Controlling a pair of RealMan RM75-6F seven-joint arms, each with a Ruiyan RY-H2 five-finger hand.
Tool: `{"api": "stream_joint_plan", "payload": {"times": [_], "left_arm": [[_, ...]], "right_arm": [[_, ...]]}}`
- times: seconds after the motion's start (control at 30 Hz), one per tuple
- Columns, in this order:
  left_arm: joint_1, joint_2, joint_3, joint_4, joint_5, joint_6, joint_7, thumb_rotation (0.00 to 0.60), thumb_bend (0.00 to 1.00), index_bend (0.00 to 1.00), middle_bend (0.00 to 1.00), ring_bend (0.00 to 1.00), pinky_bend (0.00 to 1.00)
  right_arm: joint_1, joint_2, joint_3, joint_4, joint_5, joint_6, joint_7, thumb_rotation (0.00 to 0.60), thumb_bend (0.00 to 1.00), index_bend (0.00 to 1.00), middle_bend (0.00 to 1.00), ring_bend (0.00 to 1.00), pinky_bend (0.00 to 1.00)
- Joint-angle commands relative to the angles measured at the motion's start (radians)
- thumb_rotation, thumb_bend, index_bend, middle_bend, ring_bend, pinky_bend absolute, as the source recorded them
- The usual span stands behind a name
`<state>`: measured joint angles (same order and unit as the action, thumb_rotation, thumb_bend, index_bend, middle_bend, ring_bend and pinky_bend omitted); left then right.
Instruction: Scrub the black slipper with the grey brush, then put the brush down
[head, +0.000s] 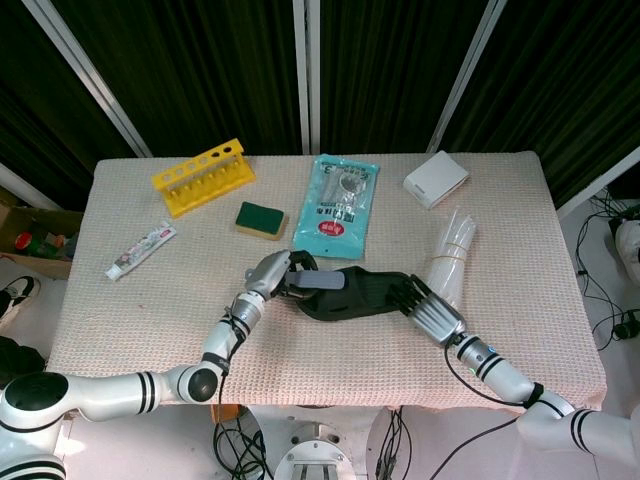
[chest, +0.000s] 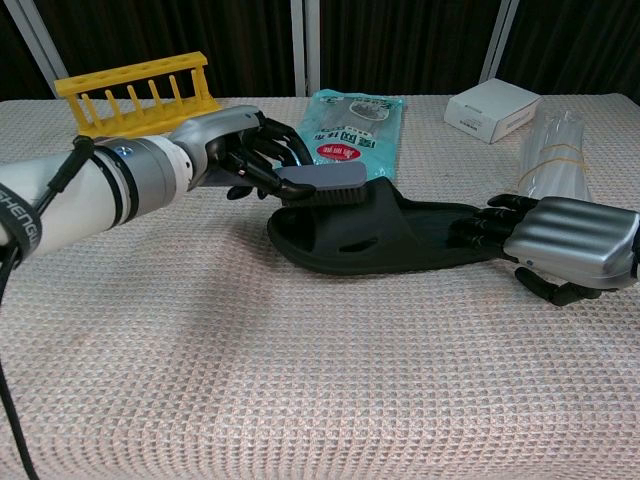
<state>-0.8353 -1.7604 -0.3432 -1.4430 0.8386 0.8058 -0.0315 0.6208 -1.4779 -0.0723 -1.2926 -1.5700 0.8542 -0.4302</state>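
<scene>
The black slipper (head: 352, 293) (chest: 385, 232) lies on the cloth near the table's middle, toe end to the left. My left hand (head: 272, 272) (chest: 240, 152) holds the grey brush (head: 320, 284) (chest: 322, 181) by its handle, and the bristles rest on the slipper's strap. At the slipper's heel end my right hand (head: 428, 309) (chest: 560, 245) has its fingers curled onto the slipper, holding it in place.
A teal packet (head: 338, 206) lies just behind the slipper. A green sponge (head: 261, 218), yellow rack (head: 203, 176) and toothpaste tube (head: 141, 249) are at the back left. A white box (head: 436, 179) and clear plastic bundle (head: 452, 255) are on the right.
</scene>
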Motion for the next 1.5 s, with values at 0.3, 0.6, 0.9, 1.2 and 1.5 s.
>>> {"api": "stream_joint_plan", "payload": {"times": [0.3, 0.6, 0.9, 1.2, 1.5], "left_arm": [[-0.036, -0.039, -0.012, 0.045, -0.013, -0.026, -0.011, 0.6, 0.62, 0.92, 0.98, 0.84, 0.87], [-0.087, -0.071, -0.052, 0.073, -0.02, -0.032, -0.005, 0.6, 0.62, 0.92, 0.98, 0.84, 0.87], [-0.1, -0.083, -0.049, 0.109, -0.054, -0.034, 0.003, 0.6, 0.62, 0.92, 0.98, 0.84, 0.87], [-0.036, -0.019, -0.007, 0.078, -0.044, -0.013, -0.009, 0.6, 0.62, 0.93, 0.98, 0.84, 0.87], [0.036, 0.079, 0.044, 0.002, -0.02, -0.023, -0.037, 0.6, 0.64, 0.93, 0.98, 0.85, 0.87]], "right_arm": [[-0.001, -0.005, -0.005, 0.008, 0.002, 0.005, 0.008, 0.6, 0.76, 0.0, 0.0, 0.0, 0.0], [0.002, -0.019, -0.009, 0.023, 0.004, 0.001, 0.012, 0.6, 0.76, 0.0, 0.0, 0.0, 0.0], [0.004, -0.021, -0.009, 0.024, 0.011, -0.004, 0.009, 0.6, 0.76, 0.0, 0.0, 0.0, 0.0], [0.004, -0.017, -0.012, 0.021, 0.012, -0.001, 0.009, 0.6, 0.76, 0.0, 0.0, 0.0, 0.0], [0.008, -0.023, -0.007, 0.014, 0.021, -0.005, -0.01, 0.6, 0.76, 0.0, 0.0, 0.0, 0.0]]}}
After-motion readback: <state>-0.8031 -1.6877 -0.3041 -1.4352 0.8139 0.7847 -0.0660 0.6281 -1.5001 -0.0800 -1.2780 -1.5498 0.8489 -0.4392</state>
